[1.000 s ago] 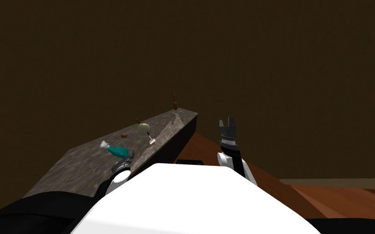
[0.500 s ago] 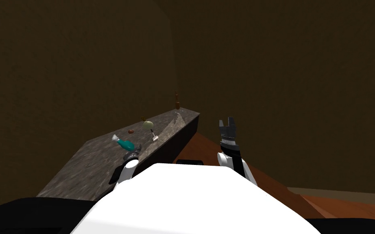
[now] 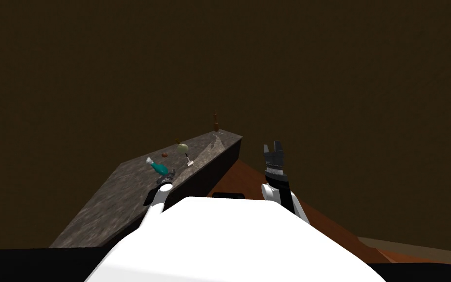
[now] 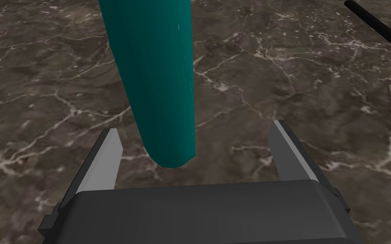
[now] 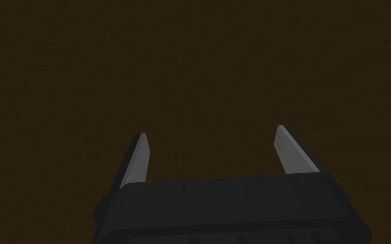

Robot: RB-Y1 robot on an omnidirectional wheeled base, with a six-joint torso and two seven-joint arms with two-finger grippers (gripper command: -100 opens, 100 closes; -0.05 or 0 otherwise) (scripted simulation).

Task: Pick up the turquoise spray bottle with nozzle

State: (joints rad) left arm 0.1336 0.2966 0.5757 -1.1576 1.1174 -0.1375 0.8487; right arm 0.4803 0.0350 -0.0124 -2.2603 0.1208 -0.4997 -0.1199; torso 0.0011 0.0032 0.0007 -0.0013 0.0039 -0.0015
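Observation:
The turquoise spray bottle (image 3: 160, 168) stands upright on the dark marbled counter (image 3: 117, 196), its white nozzle (image 3: 149, 160) at the top. My left gripper (image 3: 167, 176) sits at the bottle's base end. In the left wrist view the teal body (image 4: 156, 80) runs between the two fingers, its rounded base reaching in between them, and the left gripper (image 4: 194, 131) is open with a gap on either side. My right gripper (image 3: 273, 149) is raised to the right of the counter, off its end, fingers open and empty (image 5: 209, 137).
Further along the counter lie a small brown object (image 3: 164, 154), a pale round fruit (image 3: 182, 146), a black-handled tool (image 3: 189, 160) and a brown bottle (image 3: 215, 122) at the far end. Reddish wooden floor (image 3: 249, 181) shows right of the counter. Dark walls surround.
My view has swung, so the counter sits more to the right in the picture. My left arm has reached forward and its gripper stays at the bottle's base. The right arm holds still.

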